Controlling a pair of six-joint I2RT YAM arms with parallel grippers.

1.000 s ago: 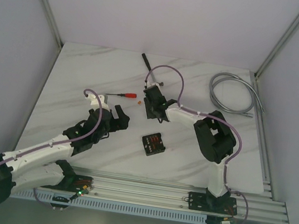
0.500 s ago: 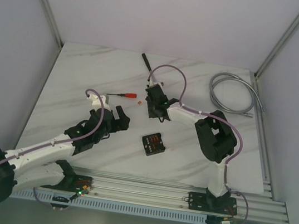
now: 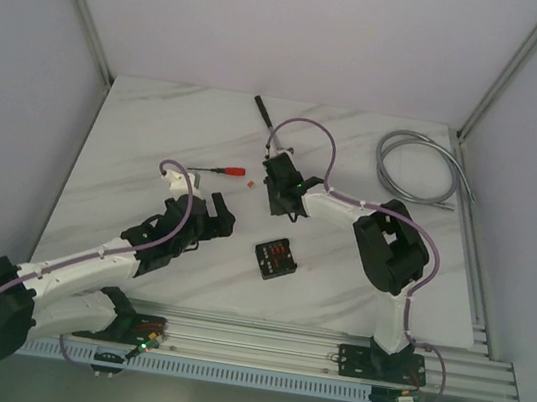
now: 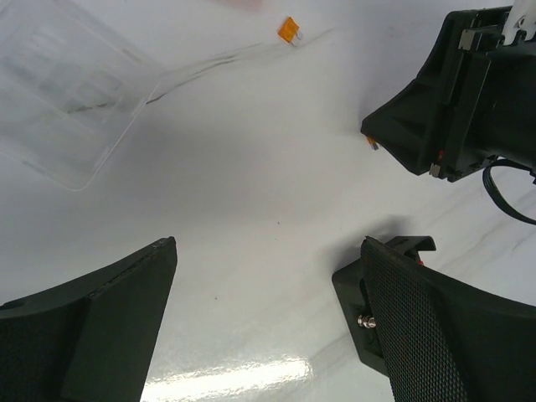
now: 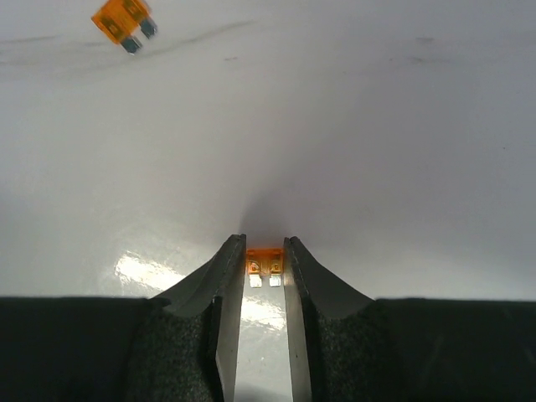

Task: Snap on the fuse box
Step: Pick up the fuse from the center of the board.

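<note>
Right tool (image 5: 264, 244) pinches an orange fuse (image 5: 264, 261); left tool (image 4: 272, 251) gapes wide; second fuse (image 5: 124, 21) nearby.

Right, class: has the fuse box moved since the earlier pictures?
No. The fuse box lies just where it did, below and right of the red-handled tool.
</note>
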